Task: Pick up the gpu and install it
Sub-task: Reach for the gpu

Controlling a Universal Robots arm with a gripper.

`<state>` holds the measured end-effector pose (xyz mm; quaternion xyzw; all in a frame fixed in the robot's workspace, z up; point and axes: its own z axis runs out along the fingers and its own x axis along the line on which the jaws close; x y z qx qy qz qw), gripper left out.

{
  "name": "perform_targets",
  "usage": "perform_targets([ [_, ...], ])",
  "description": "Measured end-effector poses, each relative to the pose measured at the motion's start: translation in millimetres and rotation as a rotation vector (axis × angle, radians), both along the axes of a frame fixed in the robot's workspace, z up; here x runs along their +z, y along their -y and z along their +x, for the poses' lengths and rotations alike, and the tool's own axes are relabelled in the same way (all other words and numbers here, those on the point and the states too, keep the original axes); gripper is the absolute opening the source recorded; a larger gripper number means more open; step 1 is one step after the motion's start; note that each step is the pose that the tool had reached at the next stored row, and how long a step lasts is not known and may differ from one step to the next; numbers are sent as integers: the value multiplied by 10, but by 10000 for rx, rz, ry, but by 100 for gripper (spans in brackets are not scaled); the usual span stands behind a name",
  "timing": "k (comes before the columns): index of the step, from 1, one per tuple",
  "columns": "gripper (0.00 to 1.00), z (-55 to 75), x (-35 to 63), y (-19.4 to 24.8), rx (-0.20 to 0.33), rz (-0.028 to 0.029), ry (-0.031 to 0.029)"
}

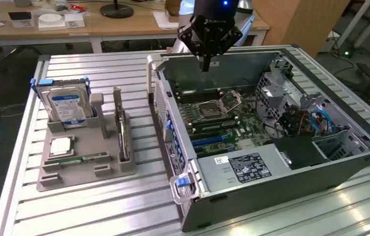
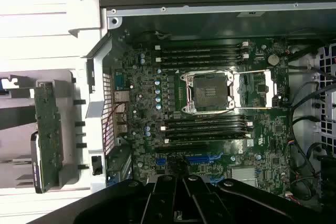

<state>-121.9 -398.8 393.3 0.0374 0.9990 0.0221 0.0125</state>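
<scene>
**Nothing lifted yet: the gpu sat in its holder, well apart from the tool.**
On the slatted table [image 1: 106, 69], the open computer case [image 1: 290, 172] lay toward the exterior view's right edge and the grey holder [image 1: 83, 169] toward its left edge. The gpu [image 1: 120, 128] stood on edge along the holder's side nearest the case. The gripper [image 1: 204, 68], fingers pressed together on nothing, hung over the case's far end. Pickup and installation both seemed left to do.
</scene>
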Motion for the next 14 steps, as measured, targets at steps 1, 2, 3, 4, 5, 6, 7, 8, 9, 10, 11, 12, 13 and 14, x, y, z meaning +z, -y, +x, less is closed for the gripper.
perform_targets([
  [1,11,0,0,0,0,-1,0],
  [2,11,0,0,0,0,0,0],
  [3,11,-2,0,0,1,0,1],
  [4,11,-10,1,0,-2,-1,0],
  [5,11,-24,1,0,-2,-1,-1],
  [6,11,-45,1,0,0,-2,-1],
  [7,11,-73,0,0,-1,-1,0],
  [8,11,-103,0,0,-1,-1,-1],
  [9,11,-133,1,0,0,-1,0],
  [10,11,-164,0,0,1,-1,0],
  [11,11,-203,1,0,0,-1,0],
  [12,11,-240,0,0,0,0,0],
  [13,11,-277,0,0,0,0,0],
  [14,11,-312,0,0,0,0,0],
])
